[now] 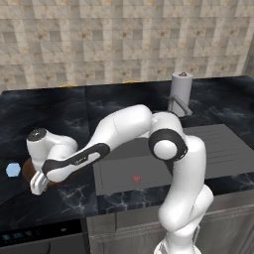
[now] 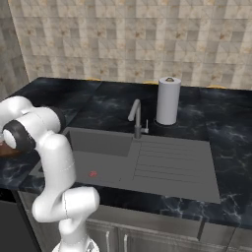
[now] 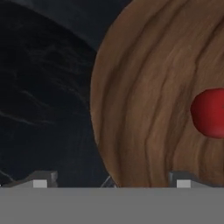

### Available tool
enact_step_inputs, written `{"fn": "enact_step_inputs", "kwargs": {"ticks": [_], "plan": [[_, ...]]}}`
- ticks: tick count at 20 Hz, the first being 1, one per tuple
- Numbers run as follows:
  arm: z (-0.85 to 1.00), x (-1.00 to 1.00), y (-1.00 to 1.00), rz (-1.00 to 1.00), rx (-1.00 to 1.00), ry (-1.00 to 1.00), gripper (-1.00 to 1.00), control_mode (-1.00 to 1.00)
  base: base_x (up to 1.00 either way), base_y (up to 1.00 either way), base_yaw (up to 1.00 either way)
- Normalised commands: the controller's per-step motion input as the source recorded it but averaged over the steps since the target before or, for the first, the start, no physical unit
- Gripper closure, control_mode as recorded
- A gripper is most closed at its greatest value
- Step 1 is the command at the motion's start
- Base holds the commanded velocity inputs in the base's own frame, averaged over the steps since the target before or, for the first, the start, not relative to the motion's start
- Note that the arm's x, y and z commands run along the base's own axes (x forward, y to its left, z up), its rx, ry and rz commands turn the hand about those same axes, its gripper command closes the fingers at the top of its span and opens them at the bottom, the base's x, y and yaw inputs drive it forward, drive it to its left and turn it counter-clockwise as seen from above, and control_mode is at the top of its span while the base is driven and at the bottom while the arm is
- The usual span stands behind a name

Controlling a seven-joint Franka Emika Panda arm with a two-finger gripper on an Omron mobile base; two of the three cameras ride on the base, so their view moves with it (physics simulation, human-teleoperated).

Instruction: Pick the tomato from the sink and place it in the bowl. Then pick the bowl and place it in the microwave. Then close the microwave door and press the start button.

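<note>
Your first step looks done: the tomato [image 3: 210, 113] sits inside the bowl [image 3: 148, 100], on its wooden floor, and the sink [image 2: 113, 162] holds nothing but its reddish drain spot. What you have left, by my reading, is lifting the bowl, setting it in the microwave, shutting the door and pressing start.

Your gripper [image 1: 37, 183] hangs over the bowl near the desk's left edge, jaws spread wide and holding nothing. From the hand view, the gripper [image 3: 111, 181] straddles the bowl's rim: one fingertip [image 3: 40, 181] stands over the dark desk [image 3: 43, 87] outside the bowl, the other over the wood inside. The tomato lies apart from both, further into the bowl, so I'd judge you're lined up for a rim grasp
</note>
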Motion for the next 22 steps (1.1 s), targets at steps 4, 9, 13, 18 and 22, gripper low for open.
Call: {"fn": "enact_step_inputs", "kwargs": {"ticks": [4,9,13,18,22], "plan": [[-0.21,0.25,0.00,0.09,-0.02,0.00,-1.00,-1.00,0.00,0.00,0.00],[-0.29,0.18,0.00,0.11,-0.06,0.00,-1.00,-1.00,0.00,0.00,0.00],[-0.33,0.04,0.00,0.11,-0.06,0.00,-1.00,-1.00,0.00,0.00,0.00],[-0.17,0.08,0.00,0.08,-0.04,0.00,-1.00,-1.00,0.00,0.00,0.00],[-0.03,0.05,0.00,0.04,-0.02,0.00,1.00,-1.00,0.00,0.00,0.00]]}}
